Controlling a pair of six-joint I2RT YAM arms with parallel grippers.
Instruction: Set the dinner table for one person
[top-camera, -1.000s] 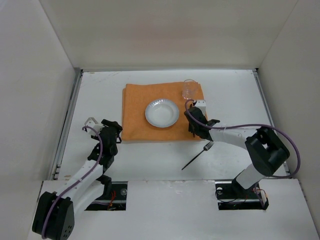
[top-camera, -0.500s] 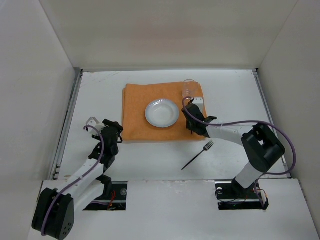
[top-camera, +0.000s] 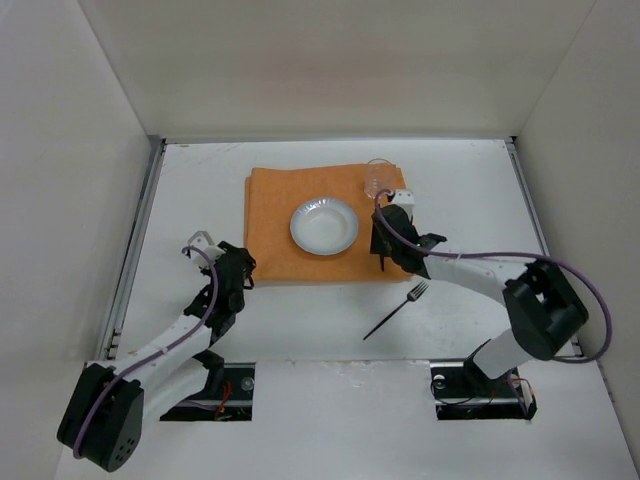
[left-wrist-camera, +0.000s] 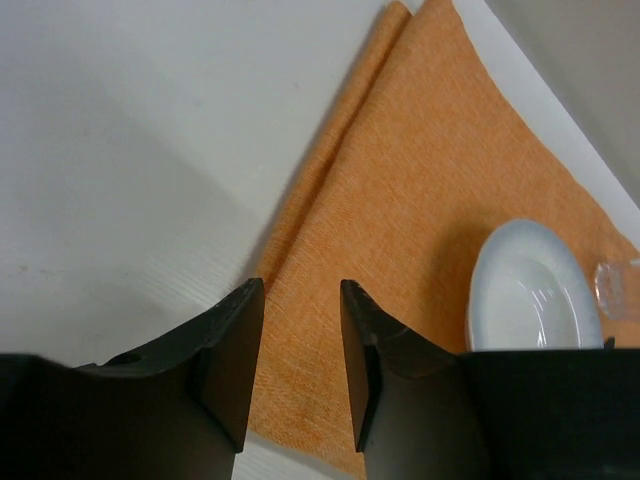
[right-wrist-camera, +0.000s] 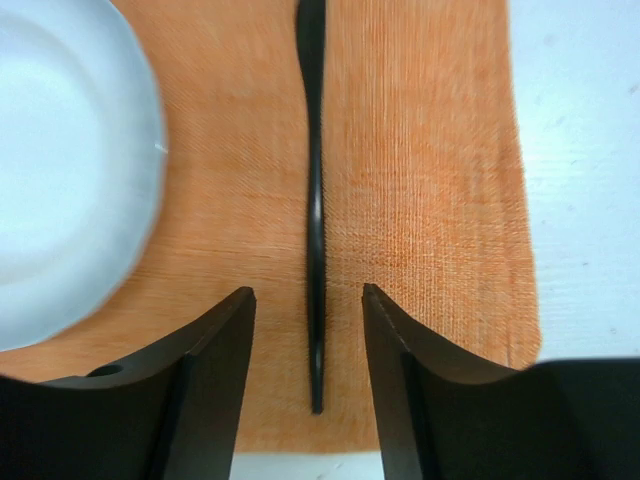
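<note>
Hovering over orange mat (top-camera: 270, 215), right strip: right hand (right-wrist-camera: 305, 300) released, fingers either side of slim black utensil (right-wrist-camera: 316, 220) lying flat beside white plate (top-camera: 324, 226). Left hand (left-wrist-camera: 300, 290) at mat's near-left corner, narrowly parted, grasping nothing. White desk (top-camera: 200, 180) underneath all; fork (top-camera: 395, 310) on bare desk.

Between the jaws of your right gripper (right-wrist-camera: 308, 292) lies just a thin black utensil (right-wrist-camera: 313, 180) — the plate (right-wrist-camera: 60, 150) crowds their left, bare placemat (right-wrist-camera: 430, 170) runs right.
</note>
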